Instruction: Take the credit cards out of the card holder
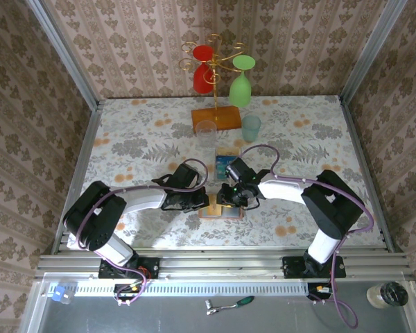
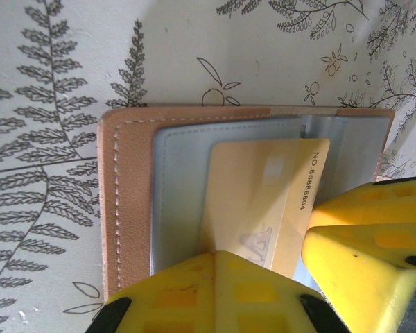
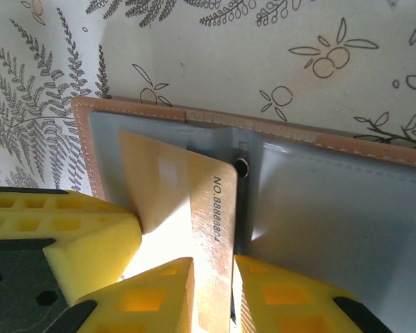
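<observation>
The card holder [image 1: 220, 212] lies open and flat on the flower-printed tablecloth [image 1: 139, 139], with its salmon border and blue-grey pockets facing up. A tan-orange card [image 3: 168, 182], printed with a number along one long edge, sticks partly out of a pocket. Its free end is tilted up off the holder.

The right gripper [image 3: 218, 269] stands over the holder's middle with its yellow fingers [image 3: 147, 297] set narrowly on either side of that card's raised edge. One finger lies against the card, and a thin dark slit shows beside the other. These fingers are not clamped on the card.

The left gripper [image 2: 215, 272] is closed, most likely on the card. Its joined yellow tip sits over the holder's edge and covers one corner of the card. Seen from above, the left gripper [image 1: 198, 202] comes at the holder from its left side and the right gripper [image 1: 229, 199] from its right.

Just beyond the holder's far edge a blue-teal card [image 1: 224, 164] lies on the cloth. Further beyond the holder are a clear container [image 1: 206, 134], a pale teal glass [image 1: 251, 127] and an orange wooden base [image 1: 217, 118]. The base carries a gold rack on which a red glass [image 1: 204, 68] and a green glass [image 1: 240, 86] hang upside down.
</observation>
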Controlling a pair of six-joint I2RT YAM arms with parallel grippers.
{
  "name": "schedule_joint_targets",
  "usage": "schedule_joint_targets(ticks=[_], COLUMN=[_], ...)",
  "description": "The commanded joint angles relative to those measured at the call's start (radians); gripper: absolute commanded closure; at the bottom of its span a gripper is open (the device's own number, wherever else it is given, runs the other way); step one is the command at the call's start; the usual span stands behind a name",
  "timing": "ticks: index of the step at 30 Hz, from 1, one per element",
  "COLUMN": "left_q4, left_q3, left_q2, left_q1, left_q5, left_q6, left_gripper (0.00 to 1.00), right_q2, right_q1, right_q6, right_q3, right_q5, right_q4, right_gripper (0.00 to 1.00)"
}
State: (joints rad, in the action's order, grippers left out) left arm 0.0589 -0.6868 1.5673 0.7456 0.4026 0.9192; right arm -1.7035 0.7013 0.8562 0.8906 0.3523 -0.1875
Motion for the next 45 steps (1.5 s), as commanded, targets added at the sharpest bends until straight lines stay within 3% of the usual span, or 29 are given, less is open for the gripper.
schedule_joint_targets(ticks=[1,13,33,45], left_q4=[0.002,0.000,0.021,0.025], left_q3=[0.023,0.028,0.029,0.065], left_q2=[0.015,0.013,0.002,-0.027], left_q1=[0.007,0.007,0.006,-0.001], left_q5=[-0.013,-0.013,-0.019,-0.030], left_q6=[-0.006,-0.003,-0.007,0.005], left_gripper=[0.98,0.98,0.97,0.97], right_q2=[0.007,-0.028,0.046,0.086], right_q1=[0.006,0.005,-0.003,-0.032], right_q6=[0.018,0.019,0.008,-0.032], right_q3=[-0.014,-0.023,-0.044,-0.053], right_q5=[0.043,0.043,0.002,-0.019], right_q4=[0.047,0.048,0.017,-0.060], right_gripper=[0.77,0.76,0.90,0.93])
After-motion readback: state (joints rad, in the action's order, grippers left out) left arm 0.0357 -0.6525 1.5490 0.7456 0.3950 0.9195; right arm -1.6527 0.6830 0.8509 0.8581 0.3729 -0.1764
